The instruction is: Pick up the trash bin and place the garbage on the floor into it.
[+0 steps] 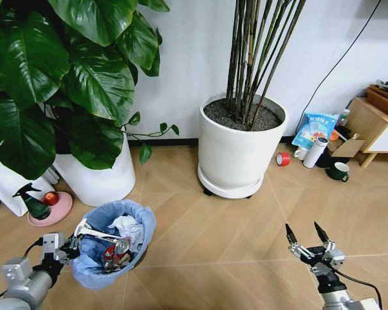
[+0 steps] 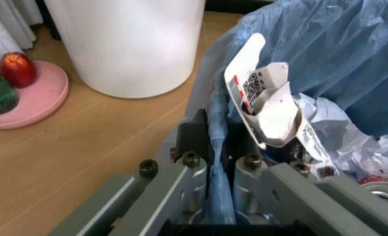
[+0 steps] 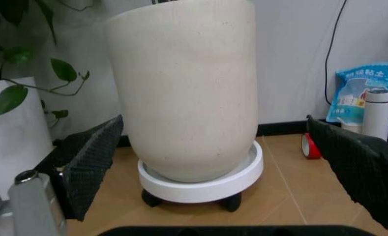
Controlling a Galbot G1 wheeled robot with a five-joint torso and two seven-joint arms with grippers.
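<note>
The trash bin (image 1: 114,244), small, dark and lined with a crinkly light blue bag, sits low on the left over the wooden floor (image 1: 233,239). My left gripper (image 1: 76,244) is shut on its near rim. In the left wrist view the fingers (image 2: 194,140) pinch the blue bag edge (image 2: 215,123). Garbage lies inside the bin: white tissues (image 1: 126,226), a red crumpled piece (image 1: 116,253) and a white printed wrapper (image 2: 266,108). My right gripper (image 1: 303,228) hangs open and holding nothing above bare floor at the lower right, facing the white pot (image 3: 187,93).
A large-leaf plant in a white pot (image 1: 97,177) stands behind the bin. A second white pot (image 1: 241,145) on a wheeled saucer is at centre. A pink dish (image 1: 55,210) holds a green spray bottle and a red fruit. Red tape roll (image 1: 282,158), flask, mug and wooden cabinet (image 1: 375,126) are far right.
</note>
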